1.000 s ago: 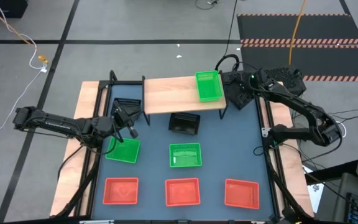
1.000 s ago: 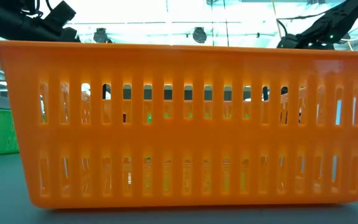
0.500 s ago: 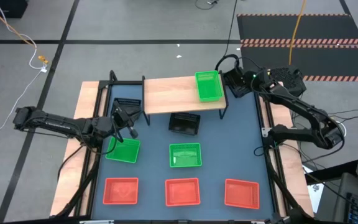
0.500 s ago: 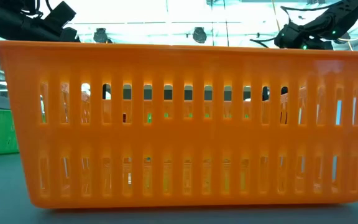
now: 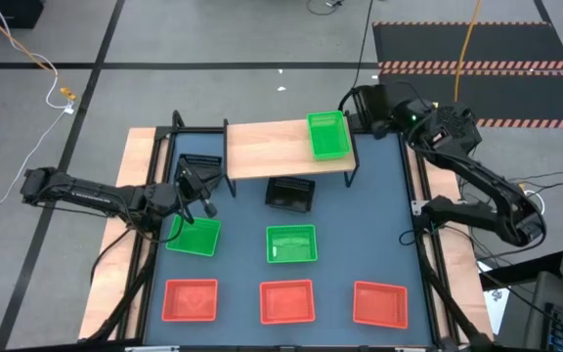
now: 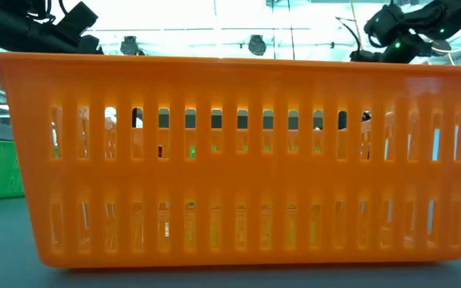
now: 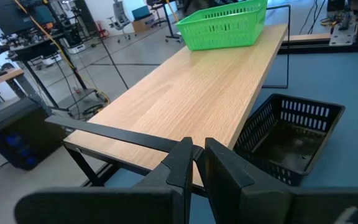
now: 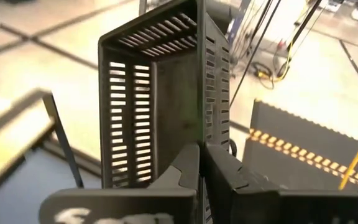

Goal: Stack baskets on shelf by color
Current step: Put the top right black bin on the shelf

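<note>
From above: right pincer point(image 5: 368, 101) lifted past the light wooden shelf's point(image 5: 272, 149) end, beside the green slatted plastic basket point(image 5: 327, 134) parked there; left pincer point(image 5: 188, 186) idle over the desk. Right wrist: clamped on a black slatted basket's point(image 8: 157, 93) wall, tipped sideways, presumably for shelving. Left wrist: fingers slightly open, empty.

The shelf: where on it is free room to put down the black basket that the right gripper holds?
The shelf is bare from its left end up to the green basket, which fills the right end. The right gripper holds the black basket just past that crowded end. Below the shelf's front edge another black basket stands.
</note>
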